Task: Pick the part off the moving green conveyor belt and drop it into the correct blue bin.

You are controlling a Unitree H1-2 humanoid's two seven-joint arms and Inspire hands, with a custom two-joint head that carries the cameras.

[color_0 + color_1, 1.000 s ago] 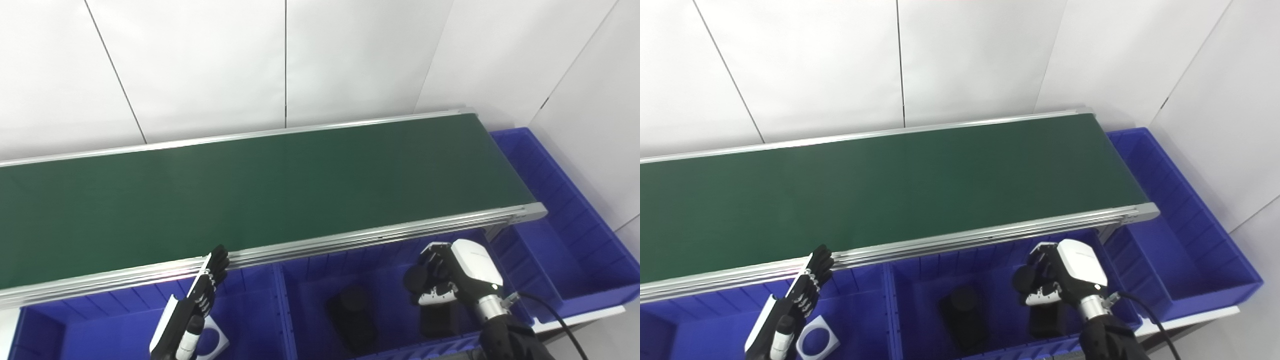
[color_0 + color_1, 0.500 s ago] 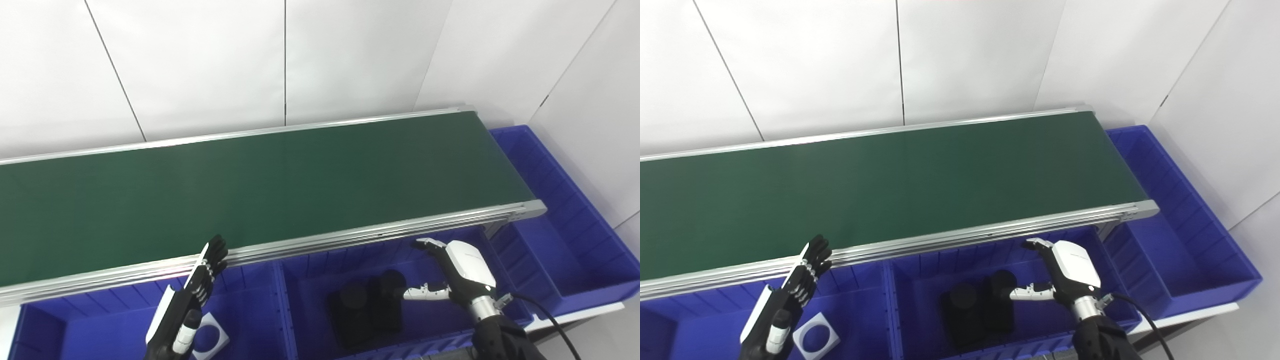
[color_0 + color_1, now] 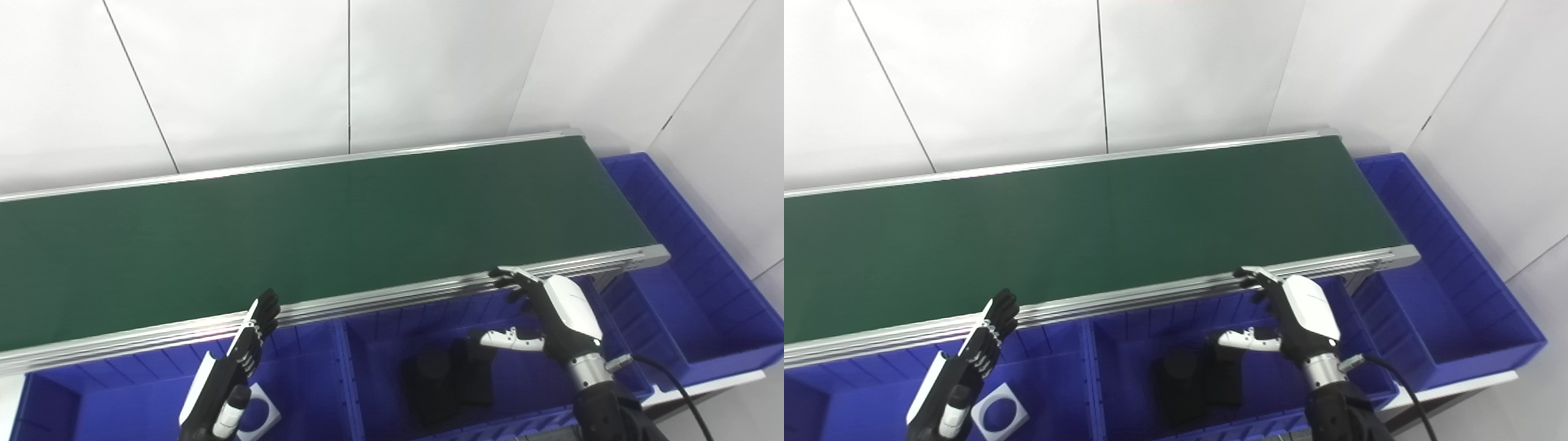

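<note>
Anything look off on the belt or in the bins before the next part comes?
Nothing stands out. The green conveyor belt is bare, two black parts lie inside the middle blue bin, a white square part sits in the left bin, and the left hand is open, the right hand only partly open.

No text, label, brand, number or sign can be read anywhere in either view

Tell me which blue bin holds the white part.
The left bin, under the left hand: a white square part with a round hole lies there. The middle bin holds only black parts; the right bin shows none.
</note>
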